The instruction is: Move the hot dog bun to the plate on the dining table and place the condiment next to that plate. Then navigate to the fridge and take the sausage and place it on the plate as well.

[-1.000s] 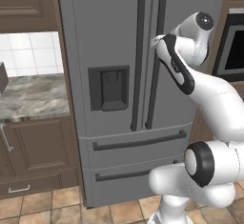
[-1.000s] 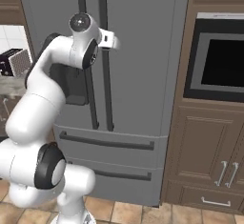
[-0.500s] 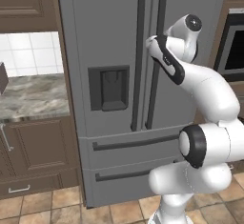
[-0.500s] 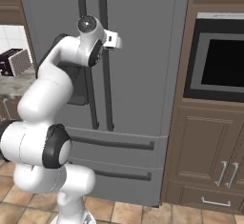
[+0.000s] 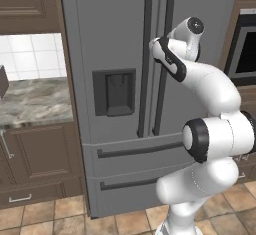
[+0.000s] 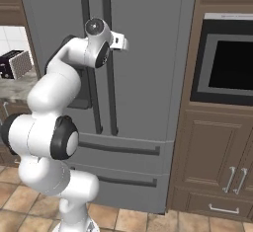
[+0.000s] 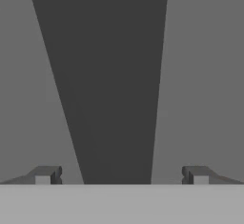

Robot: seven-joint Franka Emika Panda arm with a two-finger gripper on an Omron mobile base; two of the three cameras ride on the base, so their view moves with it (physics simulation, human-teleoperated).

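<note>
Hand view: gripper (image 7: 122, 175) at fridge (image 5: 115, 39) door, fingers spread wide, empty.
Left to right: left fingertip (image 7: 45, 174) lower left, dark vertical handle (image 7: 112, 75) centre frame between the tips, right fingertip lower right; doors closed.

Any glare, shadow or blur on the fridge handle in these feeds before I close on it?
Hand view: the handle is a flat dark band between the open fingers, soft-edged this close, no glare. Left base view: the fridge is evenly lit, handles crisp, the arm hiding part of one. Right base view: sharp, no arm shadow on the door.
</note>
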